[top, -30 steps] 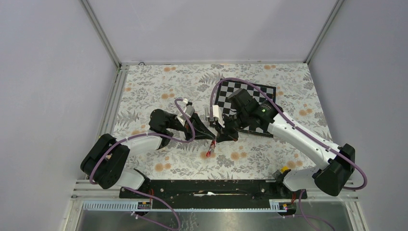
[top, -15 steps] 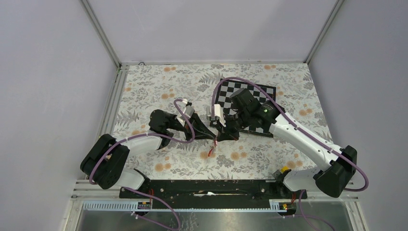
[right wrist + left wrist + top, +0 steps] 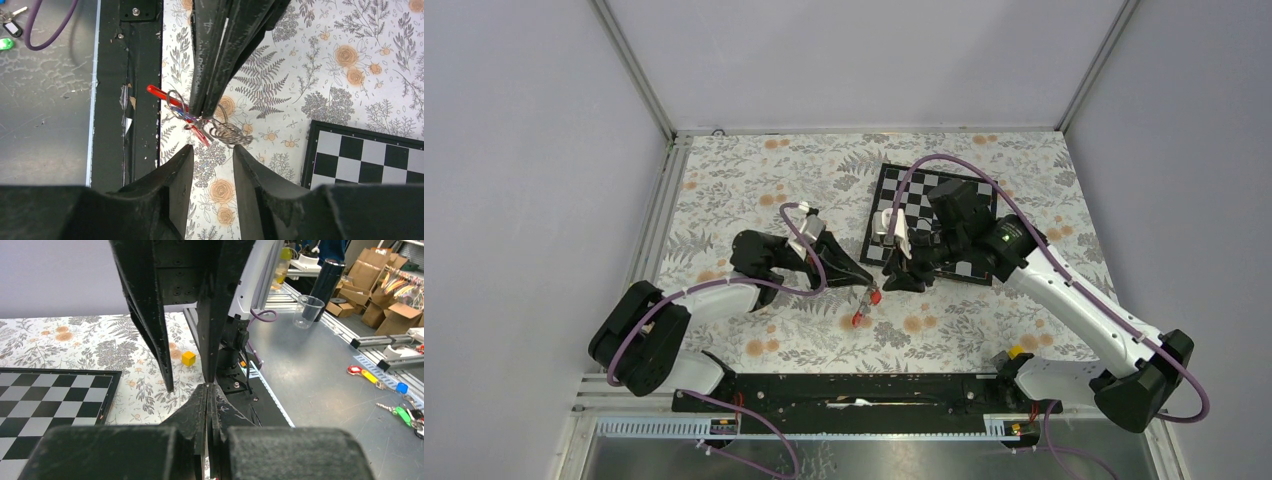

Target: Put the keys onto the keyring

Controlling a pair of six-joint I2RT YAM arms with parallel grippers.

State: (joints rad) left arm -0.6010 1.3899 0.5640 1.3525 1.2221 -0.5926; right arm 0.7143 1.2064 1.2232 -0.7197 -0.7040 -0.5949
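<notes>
Now the right end effector (image 3: 902,277) is free: its fingers stand apart with nothing between them, and it sits back beside the chessboard (image 3: 904,185), no longer shut against the keyring as it is a second earlier. The left end effector (image 3: 864,287) stays pressed together on the keyring (image 3: 227,132), a tangle of grey metal loops with red parts. The keyring hangs from its tips above the floral tabletop (image 3: 724,180), near the middle and just off the chessboard's near left corner. A red-tagged key (image 3: 159,93) juts from the same cluster, touching the loops; a blue part shows beside it. The release suggests one threading attempt is over and the left arm alone carries everything; whether the key truly sits on the ring cannot be told
</notes>
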